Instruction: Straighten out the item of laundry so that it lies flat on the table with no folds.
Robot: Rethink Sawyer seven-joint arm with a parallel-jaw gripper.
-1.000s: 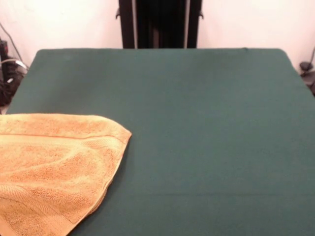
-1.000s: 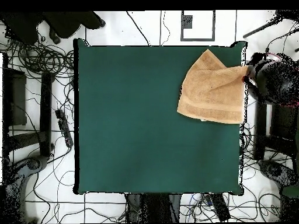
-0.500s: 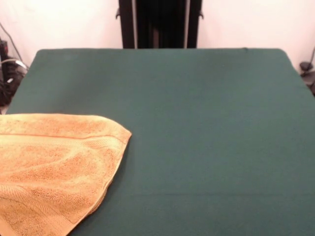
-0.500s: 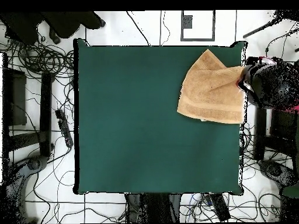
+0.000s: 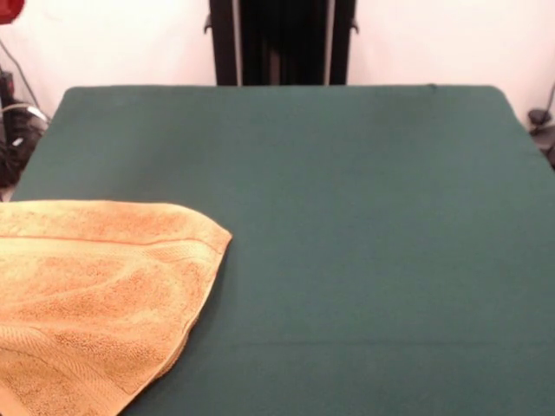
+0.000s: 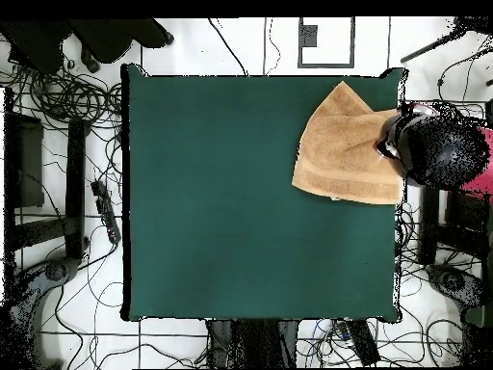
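Folded golden-orange terry towel (image 5: 91, 299) lower left on green table (image 5: 364, 234), gripper at overhead's right edge, finger state unknowable

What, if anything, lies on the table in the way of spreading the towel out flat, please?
Nothing visible does: the table holds only the towel. In the overhead view the gripper is at the table's side, over the towel's corner. Its fingers are not in the front view.

A golden-orange terry towel (image 5: 95, 295), crossed by woven border bands in the same hue, lies on a plain dark green table (image 5: 364, 225). The gripper (image 6: 438, 149) at the overhead view's edge appears dark, with a red part.
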